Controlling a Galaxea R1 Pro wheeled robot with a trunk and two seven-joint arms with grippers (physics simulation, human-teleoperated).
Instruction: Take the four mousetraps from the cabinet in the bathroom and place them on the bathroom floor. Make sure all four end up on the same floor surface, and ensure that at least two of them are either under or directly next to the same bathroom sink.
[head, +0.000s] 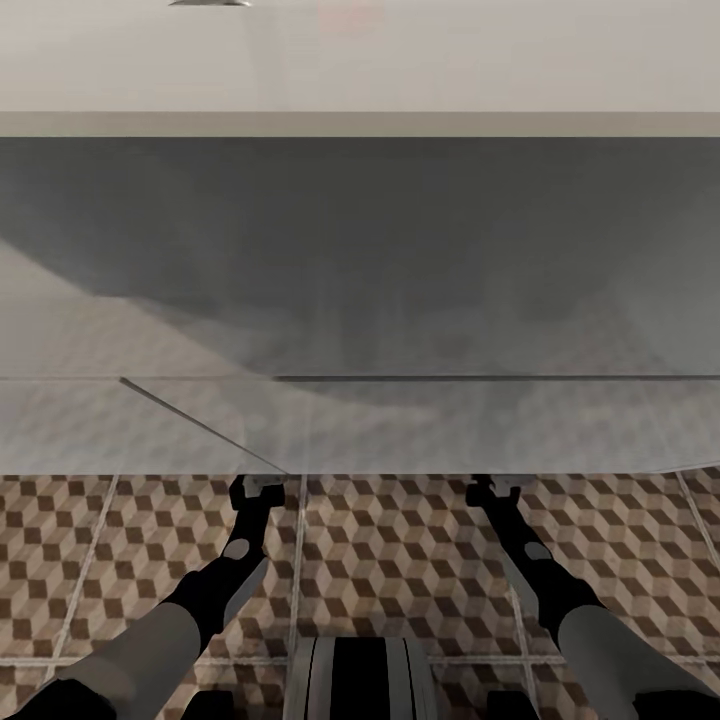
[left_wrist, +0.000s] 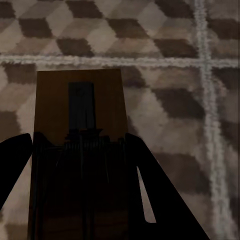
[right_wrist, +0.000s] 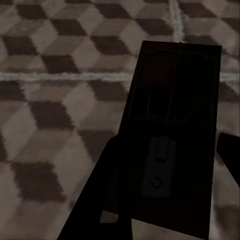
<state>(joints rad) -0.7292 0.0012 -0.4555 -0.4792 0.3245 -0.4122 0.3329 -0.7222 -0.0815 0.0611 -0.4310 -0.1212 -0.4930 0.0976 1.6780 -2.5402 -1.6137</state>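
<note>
The left gripper (head: 257, 490) and right gripper (head: 497, 488) reach forward in the head view, both arms stretched out low over the bathroom floor (head: 390, 560), with their tips tucked under the lower front edge of a big pale block that looks like the bathroom sink (head: 360, 300) seen from above; from here I cannot tell how the fingers stand. The floor's cube-patterned tiles run under both arms, and the robot's dark trunk (head: 360, 680) sits at the bottom middle.

In the left wrist view the left gripper (left_wrist: 80, 150) has its dark fingers (left_wrist: 150, 190) closed against the two sides of a mousetrap (left_wrist: 80, 105), a brown board with a dark metal strip down its middle, held above the tiled floor (left_wrist: 175, 60) close to a pale grout line.

In the right wrist view the right gripper (right_wrist: 167, 170) is clamped on a second mousetrap (right_wrist: 175, 100), which looks very dark in shadow, its wire spring and small metal plate just visible, above the same tile pattern (right_wrist: 60, 100)
</note>
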